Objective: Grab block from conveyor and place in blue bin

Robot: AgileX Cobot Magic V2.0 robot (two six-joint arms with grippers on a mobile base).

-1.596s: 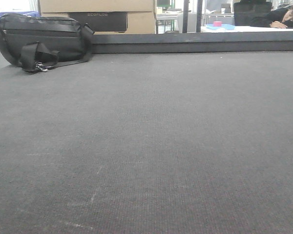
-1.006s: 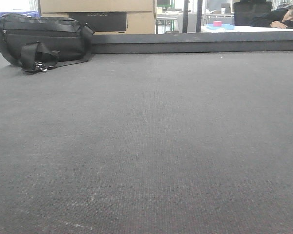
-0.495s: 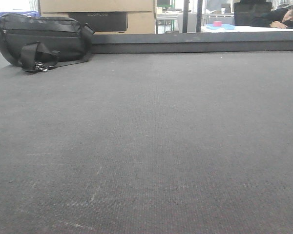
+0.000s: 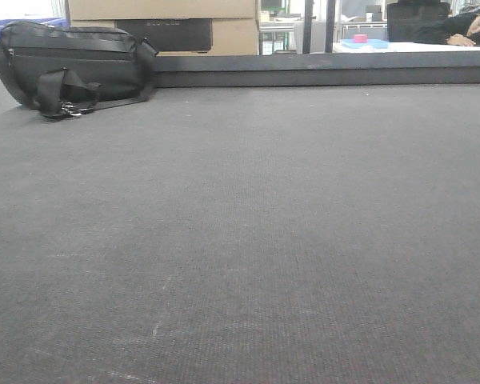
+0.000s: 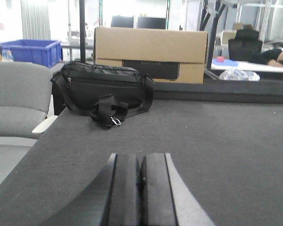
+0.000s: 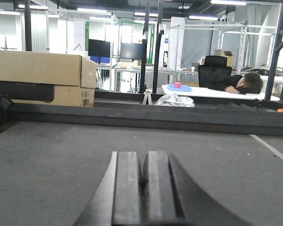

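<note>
Front view: no block shows on the conveyor [image 4: 248, 240]; a black bag [image 4: 68, 68] lies far left by the edge rail [image 4: 320, 76].
Left wrist view: the left gripper [image 5: 140, 188] is clenched on nothing. The black bag lies ahead-left, the blue bin [image 5: 26, 51] farther left past the conveyor's edge, and no block lies ahead.
Right wrist view: the right gripper [image 6: 144, 188] is clenched empty, with open conveyor ahead to the edge rail and no block

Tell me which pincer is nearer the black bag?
The left pincer: the black fabric shoulder bag lies ahead of it; the right pincer sees only its edge.
</note>
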